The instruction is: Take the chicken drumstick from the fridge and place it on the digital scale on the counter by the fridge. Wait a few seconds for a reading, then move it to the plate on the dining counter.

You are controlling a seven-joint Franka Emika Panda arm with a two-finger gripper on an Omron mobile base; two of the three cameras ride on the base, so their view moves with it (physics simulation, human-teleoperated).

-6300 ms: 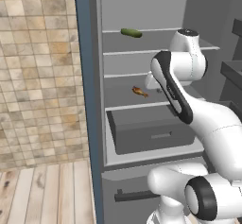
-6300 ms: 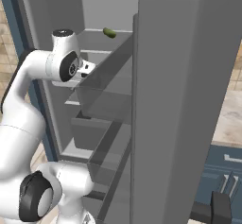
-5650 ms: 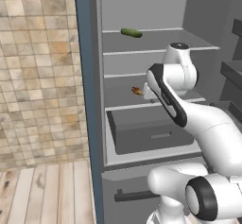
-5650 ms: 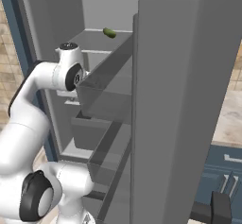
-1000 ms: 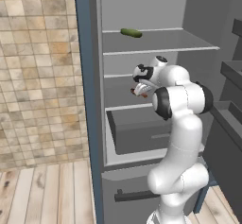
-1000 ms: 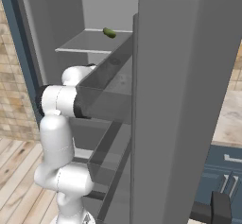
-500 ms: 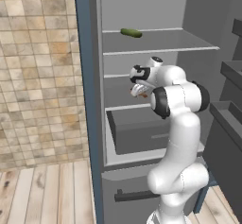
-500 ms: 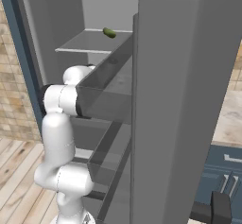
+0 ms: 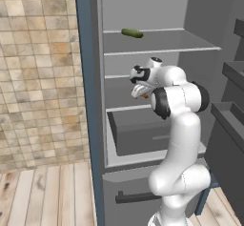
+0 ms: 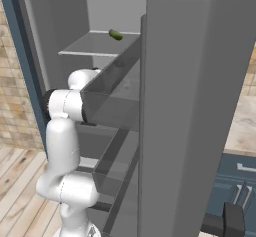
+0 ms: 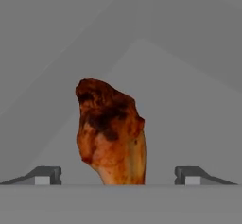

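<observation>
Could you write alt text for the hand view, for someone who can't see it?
A browned chicken drumstick stands in the middle of the picture on a pale grey fridge shelf. The end effector is open, its two dark fingertips wide apart on either side of the drumstick and not touching it.

One chicken drumstick (image 11: 111,135), one green cucumber (image 9: 132,33) (top shelf), one grey drawer (image 9: 138,134).
</observation>
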